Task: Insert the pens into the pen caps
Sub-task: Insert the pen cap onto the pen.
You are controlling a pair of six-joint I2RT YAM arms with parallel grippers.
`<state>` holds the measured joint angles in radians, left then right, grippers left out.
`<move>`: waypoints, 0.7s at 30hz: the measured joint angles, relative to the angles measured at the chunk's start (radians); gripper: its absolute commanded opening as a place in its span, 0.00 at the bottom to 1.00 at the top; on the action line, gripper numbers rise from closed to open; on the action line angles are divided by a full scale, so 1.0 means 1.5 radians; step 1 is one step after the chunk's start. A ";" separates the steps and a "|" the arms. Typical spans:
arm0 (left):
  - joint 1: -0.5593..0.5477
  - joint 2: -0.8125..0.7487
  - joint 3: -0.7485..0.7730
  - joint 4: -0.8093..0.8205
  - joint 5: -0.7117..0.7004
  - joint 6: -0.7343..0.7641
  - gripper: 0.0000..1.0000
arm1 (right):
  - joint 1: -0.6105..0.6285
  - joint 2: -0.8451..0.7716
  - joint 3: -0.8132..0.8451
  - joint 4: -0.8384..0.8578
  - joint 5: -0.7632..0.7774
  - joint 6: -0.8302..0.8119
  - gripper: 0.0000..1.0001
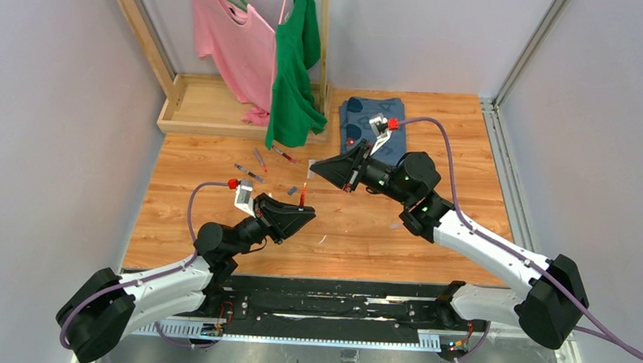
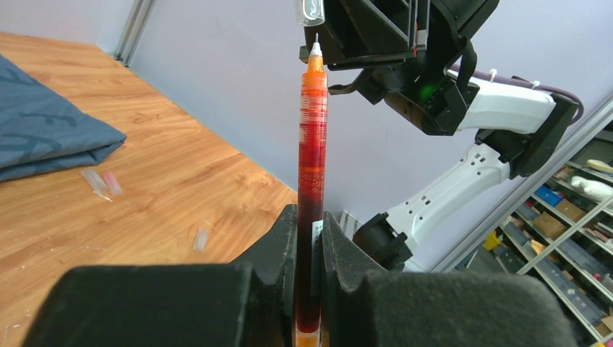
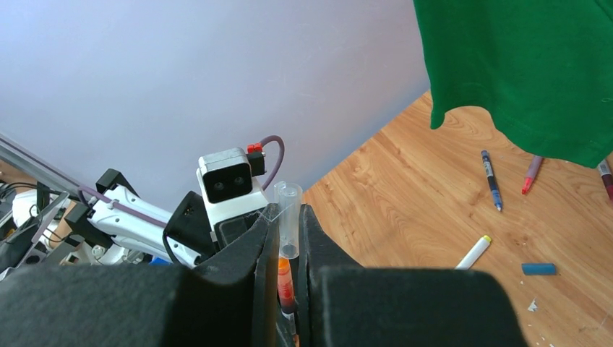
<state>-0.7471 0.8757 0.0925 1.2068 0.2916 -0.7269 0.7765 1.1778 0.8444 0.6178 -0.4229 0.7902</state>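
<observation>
Left gripper [image 2: 309,224]: jaws closed tight on the red pen [image 2: 312,144], which stands upright with its tip just short of the clear cap [image 2: 311,10]. Right gripper [image 3: 288,217]: jaws nearly together, clamping that cap.

The right wrist view shows a blue pen [image 3: 491,179], white pen [image 3: 473,253] and blue cap [image 3: 538,269] lying on the table [image 3: 405,210]. Only the left wrist view shows loose caps [image 2: 95,182] near the cloth [image 2: 50,137].

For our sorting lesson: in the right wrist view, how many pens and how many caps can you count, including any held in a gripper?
pens: 5
caps: 2
total: 7
</observation>
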 measured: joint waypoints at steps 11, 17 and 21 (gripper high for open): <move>0.000 -0.002 0.001 -0.001 0.001 0.000 0.00 | 0.006 0.013 0.003 0.010 -0.016 -0.006 0.00; 0.000 -0.005 0.001 -0.004 0.001 0.000 0.00 | 0.006 0.018 0.008 0.016 -0.018 -0.006 0.01; 0.000 -0.005 0.001 -0.004 0.001 0.000 0.00 | 0.007 0.019 0.009 0.020 -0.019 -0.006 0.01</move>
<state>-0.7471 0.8684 0.0937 1.2003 0.2935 -0.7273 0.7864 1.2057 0.8577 0.6472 -0.4515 0.7811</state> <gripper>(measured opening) 0.132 0.116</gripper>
